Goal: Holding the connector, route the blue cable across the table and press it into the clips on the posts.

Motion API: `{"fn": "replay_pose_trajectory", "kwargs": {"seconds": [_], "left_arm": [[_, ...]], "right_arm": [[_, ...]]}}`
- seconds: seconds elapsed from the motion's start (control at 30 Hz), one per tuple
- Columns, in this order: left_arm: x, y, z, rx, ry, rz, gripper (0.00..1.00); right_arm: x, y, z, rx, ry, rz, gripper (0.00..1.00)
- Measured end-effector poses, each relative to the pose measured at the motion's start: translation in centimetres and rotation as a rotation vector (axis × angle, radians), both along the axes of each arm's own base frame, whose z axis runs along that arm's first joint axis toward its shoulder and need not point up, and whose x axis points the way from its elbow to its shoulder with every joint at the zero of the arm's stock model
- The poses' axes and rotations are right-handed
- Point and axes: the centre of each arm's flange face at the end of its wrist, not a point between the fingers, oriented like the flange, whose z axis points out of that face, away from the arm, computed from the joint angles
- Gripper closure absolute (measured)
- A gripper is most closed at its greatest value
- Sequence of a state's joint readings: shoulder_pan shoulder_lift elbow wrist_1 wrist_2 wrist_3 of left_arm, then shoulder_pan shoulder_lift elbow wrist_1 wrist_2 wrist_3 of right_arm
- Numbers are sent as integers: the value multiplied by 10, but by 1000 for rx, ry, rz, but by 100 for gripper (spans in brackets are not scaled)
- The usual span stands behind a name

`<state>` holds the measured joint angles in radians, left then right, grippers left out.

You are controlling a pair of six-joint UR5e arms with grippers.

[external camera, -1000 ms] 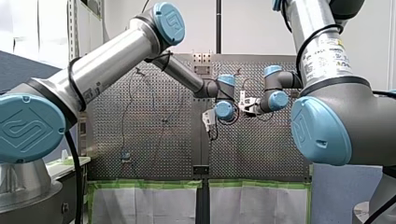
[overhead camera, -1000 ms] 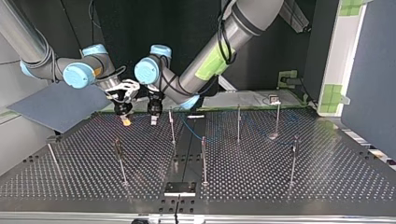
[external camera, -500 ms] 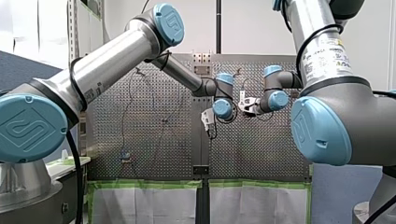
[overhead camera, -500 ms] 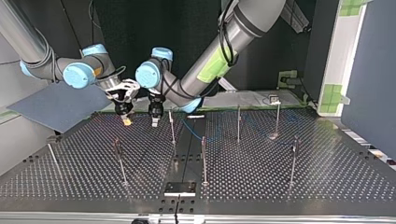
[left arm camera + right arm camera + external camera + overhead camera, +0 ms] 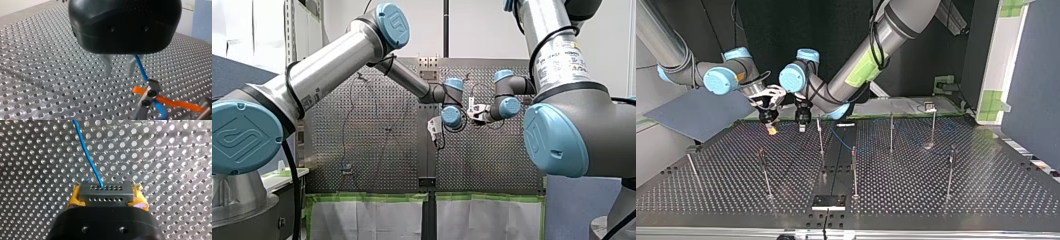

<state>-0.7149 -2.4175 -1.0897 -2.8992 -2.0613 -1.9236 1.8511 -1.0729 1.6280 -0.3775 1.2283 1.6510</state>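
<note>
Order: taken across the top view, left side first.

My right gripper point(image 5: 769, 125): hangs low over the far edge of the perforated table point(image 5: 986, 190). Its yellow pads point(image 5: 75, 196) are clamped on the two ends of the connector point(image 5: 105, 195).

Connector: a grey block with rows of small holes, level in the grip, held just above the table.

My left gripper point(image 5: 801, 127): just beside the right one, pointing down at the table and apart from it. Its metal fingers point(image 5: 107, 65) stand a narrow gap apart. Bare table shows through the gap and nothing is held.

Blue cable point(image 5: 87, 155): leaves the connector's upper face and runs away over the table. In the left wrist view it passes just beside one finger and goes down to a clip point(image 5: 149, 91). In the top view it trails on towards the right among the posts.

Clip: a metal piece with two screws on a post just ahead of the left gripper. An orange bar point(image 5: 170, 102) lies across it. The cable meets the clip, but whether it is seated cannot be told.

Posts point(image 5: 854, 170): thin, upright and well apart across the table.

Black plate point(image 5: 828, 202): at the table's near edge, middle.
</note>
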Motion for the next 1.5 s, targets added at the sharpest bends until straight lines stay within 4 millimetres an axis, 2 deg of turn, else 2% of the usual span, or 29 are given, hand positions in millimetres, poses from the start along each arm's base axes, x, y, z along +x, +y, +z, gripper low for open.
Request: {"fn": "replay_pose_trajectory", "kwargs": {"seconds": [0.03,0.5,0.6,0.83,0.93,1.13,1.5], "left_arm": [[0,0,0,0,1,0,100],[-2,1,-1,4,10,5,100],[-4,0,0,7,14,4,100],[-12,0,3,19,34,11,100],[-15,-1,14,10,26,18,100],[-22,-2,50,-20,-9,17,100],[-39,1,110,-52,-58,27,100]], "right_arm": [[0,0,0,0,0,0,100],[4,0,9,-7,-18,30,100],[4,-1,21,-24,-26,32,100],[0,-1,65,-67,-75,23,100],[-1,1,83,-78,-103,21,100],[-5,9,113,-105,-133,20,100],[-10,19,141,-125,-150,12,100]]}}
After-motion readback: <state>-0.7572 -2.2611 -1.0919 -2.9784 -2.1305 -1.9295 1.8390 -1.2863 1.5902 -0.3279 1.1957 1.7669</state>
